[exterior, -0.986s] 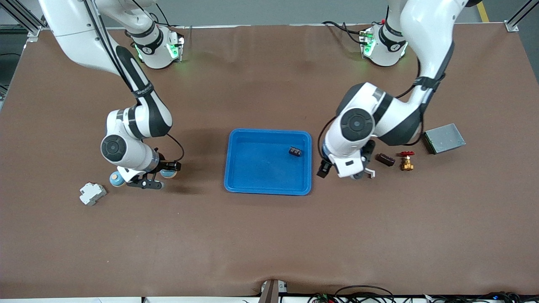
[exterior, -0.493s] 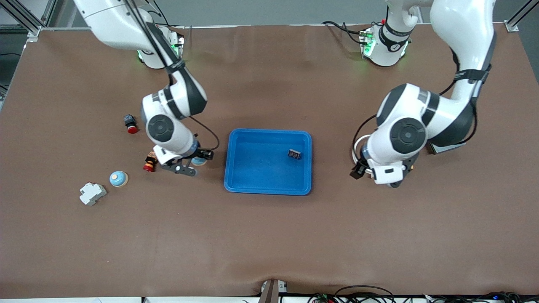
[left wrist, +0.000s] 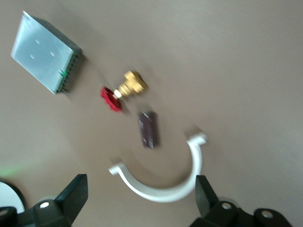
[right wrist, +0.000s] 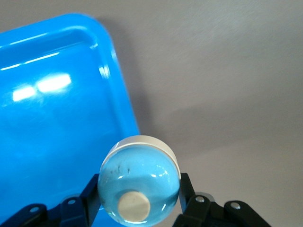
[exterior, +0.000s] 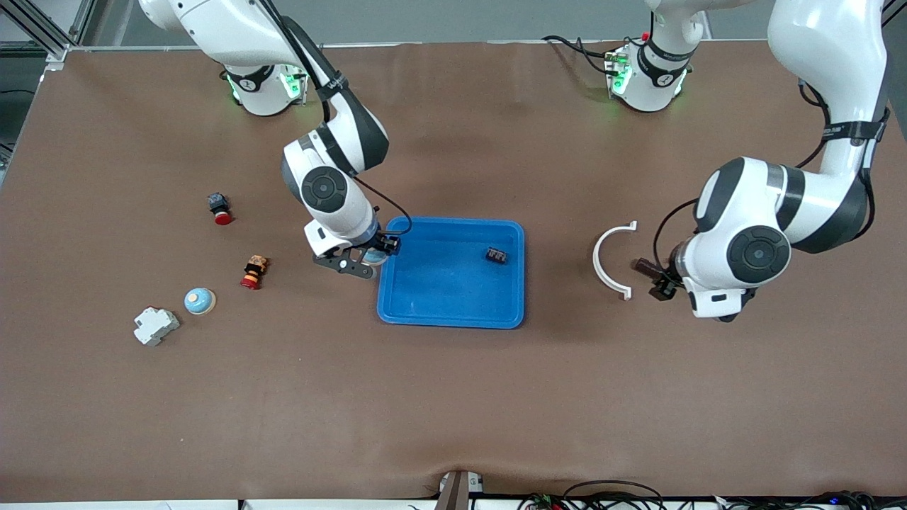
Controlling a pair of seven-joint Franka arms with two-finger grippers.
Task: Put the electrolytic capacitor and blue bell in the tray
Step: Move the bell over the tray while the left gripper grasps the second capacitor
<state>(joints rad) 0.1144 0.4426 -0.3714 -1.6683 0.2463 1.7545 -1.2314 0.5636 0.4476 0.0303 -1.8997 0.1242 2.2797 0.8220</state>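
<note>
Right gripper is clamped on a blue bell, carried over the tray rim at the edge toward the right arm's end, left of frame centre in the front view. In the right wrist view the bell sits partly over the rim, partly over bare table.

A small dark component lies inside the tray near the rim toward the left arm's end; most of the tray floor is open.

Left gripper hangs with jaws apart over the table at centre-right of the front view. Below it: a white curved clip, a dark cylindrical capacitor, a brass valve and a grey metal block, all well apart from the tray.

At lower left of the front view stand a second blue bell, a white breaker and two red-capped buttons.
</note>
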